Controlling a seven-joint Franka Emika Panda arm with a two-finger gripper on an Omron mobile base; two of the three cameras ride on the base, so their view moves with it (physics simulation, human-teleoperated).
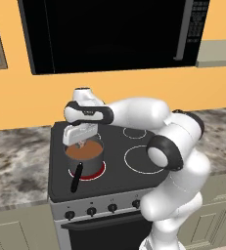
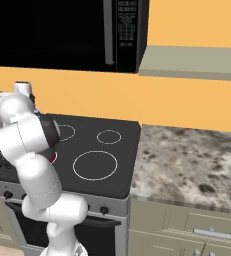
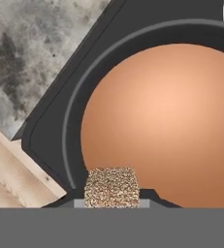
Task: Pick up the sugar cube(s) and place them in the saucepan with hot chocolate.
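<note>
Since the claw (image 1: pixel 81 143) sits left of centre in the left base view, directly above the saucepan (image 1: pixel 84 155), we judge the step in hand to be the release. In the hand view the claw is clamped on 1 sugar cube (image 3: pixel 111 187), at the bottom centre of the frame, with the brown hot chocolate (image 3: pixel 167 121) spreading across the middle and right. The cube appears near the pan's rim (image 3: pixel 72 131) rather than over its middle, so we would nudge it toward the centre of the liquid first. We should then part the fingers gently and stay low, so the cube drops straight in without splashing onto the stove (image 1: pixel 129 161).
</note>
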